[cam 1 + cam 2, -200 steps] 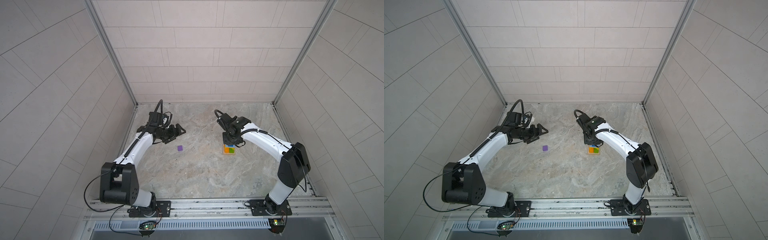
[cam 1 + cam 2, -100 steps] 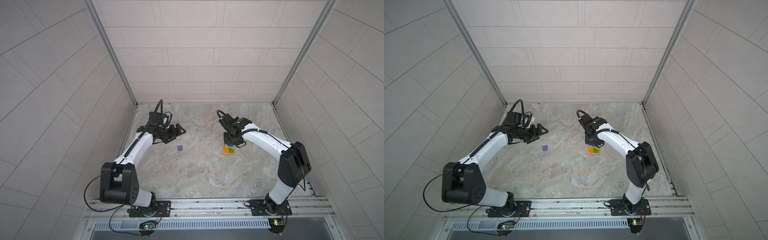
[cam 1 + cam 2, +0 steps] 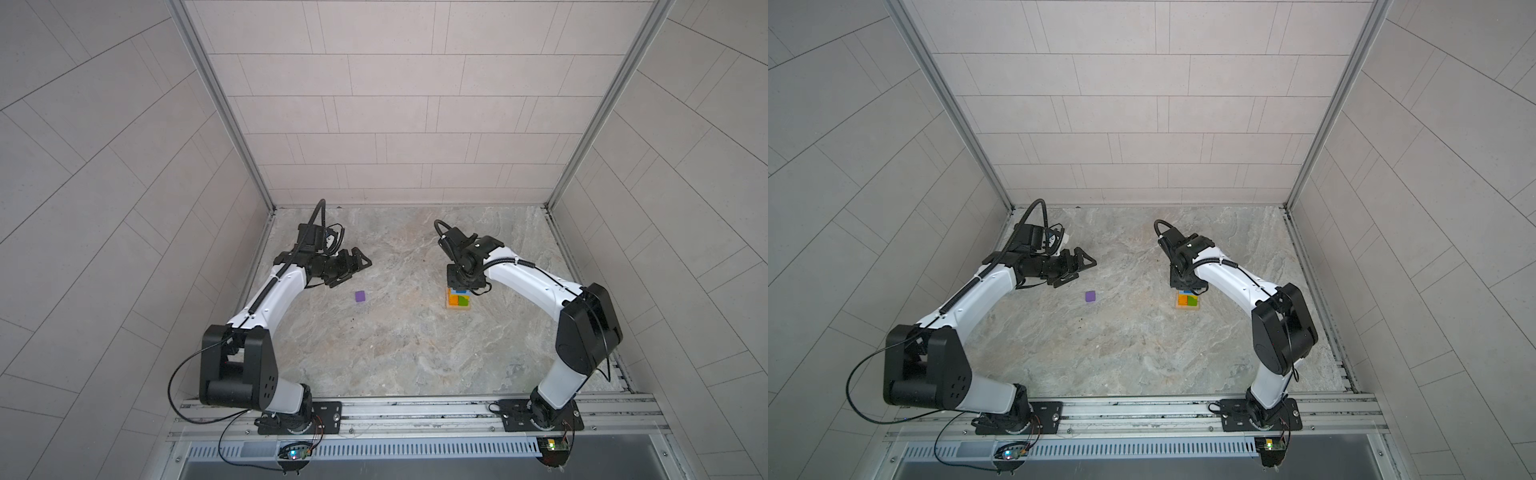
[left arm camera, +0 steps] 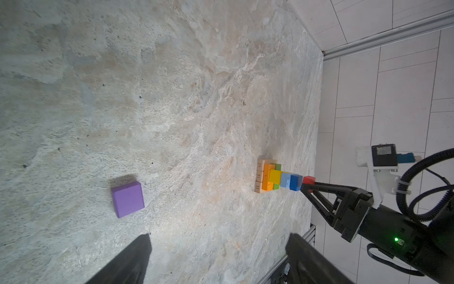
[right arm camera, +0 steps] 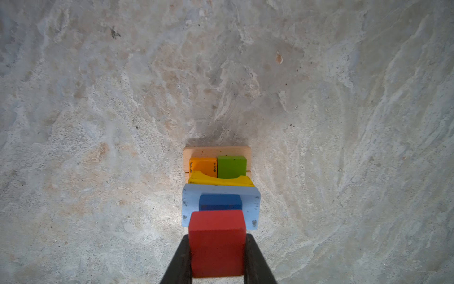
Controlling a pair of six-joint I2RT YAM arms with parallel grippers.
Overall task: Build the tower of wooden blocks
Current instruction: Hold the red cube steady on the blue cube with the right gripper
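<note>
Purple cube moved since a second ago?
No. In both top views the purple cube lies just where it was, with the same gap to the left of the tower.

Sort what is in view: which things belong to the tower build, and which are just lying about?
Belongs to the job:
- tower, tan base up to a blue cube
- red cube, gripped by the right gripper at the tower's top
- purple cube, alone on the tabletop
- left gripper, open, holding nothing

Just surroundings:
- tiled walls, front rail: fixtures, not loose items
</note>
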